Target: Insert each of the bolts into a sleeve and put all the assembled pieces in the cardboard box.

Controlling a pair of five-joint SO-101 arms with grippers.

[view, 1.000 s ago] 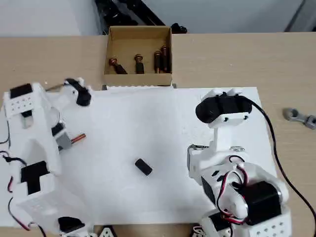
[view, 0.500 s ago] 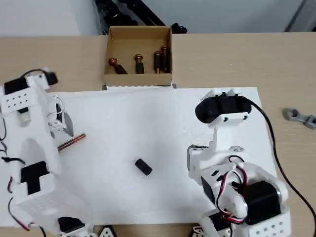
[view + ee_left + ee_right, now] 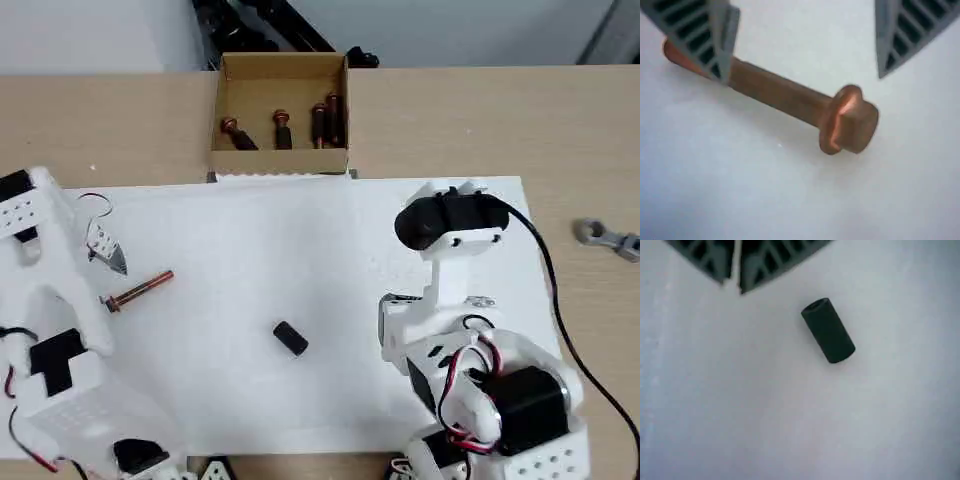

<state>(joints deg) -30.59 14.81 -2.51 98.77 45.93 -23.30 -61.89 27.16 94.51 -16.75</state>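
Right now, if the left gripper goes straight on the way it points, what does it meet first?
Probably the bolt: it lies on the white sheet under the open left gripper, one of its fingers overlapping the shaft's plain end. How far above it the gripper is, I cannot tell.

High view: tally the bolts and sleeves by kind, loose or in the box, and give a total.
Sleeved bolts in the box: 4
Loose bolt: 1
Loose sleeve: 1
Total: 6
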